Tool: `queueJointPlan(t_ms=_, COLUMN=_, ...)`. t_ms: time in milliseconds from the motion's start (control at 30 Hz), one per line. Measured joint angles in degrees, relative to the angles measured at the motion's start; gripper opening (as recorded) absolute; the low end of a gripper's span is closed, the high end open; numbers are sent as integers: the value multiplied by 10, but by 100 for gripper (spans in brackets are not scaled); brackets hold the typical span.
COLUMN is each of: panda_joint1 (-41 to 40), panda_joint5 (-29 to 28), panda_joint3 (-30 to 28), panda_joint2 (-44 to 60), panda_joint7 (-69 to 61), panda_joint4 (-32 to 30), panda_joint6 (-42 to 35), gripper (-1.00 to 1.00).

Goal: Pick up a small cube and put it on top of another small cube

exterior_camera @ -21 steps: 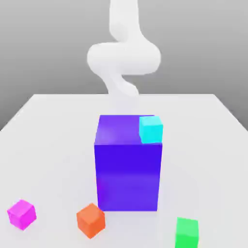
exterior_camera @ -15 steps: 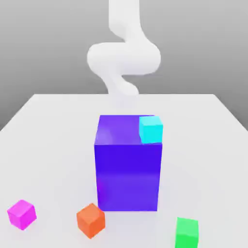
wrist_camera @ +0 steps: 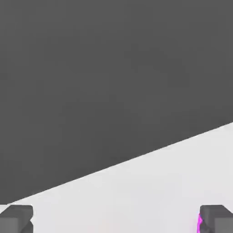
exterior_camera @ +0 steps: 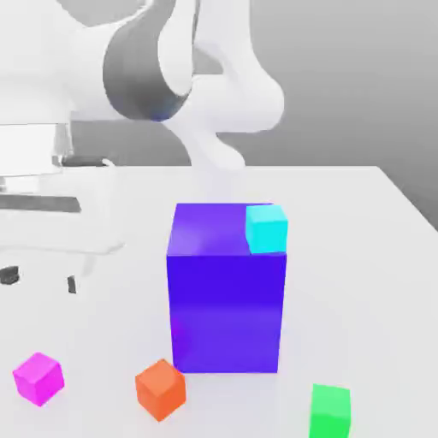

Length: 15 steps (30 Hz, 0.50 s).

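While the gripper [exterior_camera: 40, 280] hangs above the small magenta cube [exterior_camera: 38, 379] with its jaws spread wide and nothing between them, the step in hand looks to be the approach to the grasp; it would go best if the hand first centres over the cube, then turns until the jaws lie square to two opposite side faces, since the cube sits askew to the exterior view; a straight, slow descent should follow, low enough to take the sides well below the top edge, and the jaws should close only once the cube stands midway between them. In the hand view a sliver of magenta shows right by one finger, so the hand is perhaps not yet centred, though so thin a strip makes that hard to judge; coming down as it is might land a fingertip on the cube.

The cube itself is bright pink, plain and smooth, with crisp edges and a corner towards the camera; it rests flat on the pale table [exterior_camera: 342, 291] near the exterior view's left, well apart from the orange cube [exterior_camera: 161, 390], which leaves room for the jaws; it looks rigid and should handle easily if gripped squarely.
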Motion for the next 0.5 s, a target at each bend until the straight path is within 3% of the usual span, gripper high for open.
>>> queueJointPlan(t_ms=233, panda_joint1=-43, panda_joint5=15, panda_joint3=-17, panda_joint2=140, panda_joint7=-20, panda_joint4=-13, panda_joint6=58, gripper=0)
queueJointPlan(t_ms=367, panda_joint1=-86, panda_joint5=61, panda_joint3=30, panda_joint2=223, panda_joint7=-55, panda_joint4=3, panda_joint6=117, gripper=0)
queueJointPlan(t_ms=400, panda_joint1=-94, panda_joint5=69, panda_joint3=39, panda_joint2=237, panda_joint7=-61, panda_joint4=7, panda_joint6=127, gripper=-100)
queueJointPlan(t_ms=500, panda_joint1=-94, panda_joint5=69, panda_joint3=39, panda_joint2=237, panda_joint7=-61, panda_joint4=7, panda_joint6=127, gripper=-100)
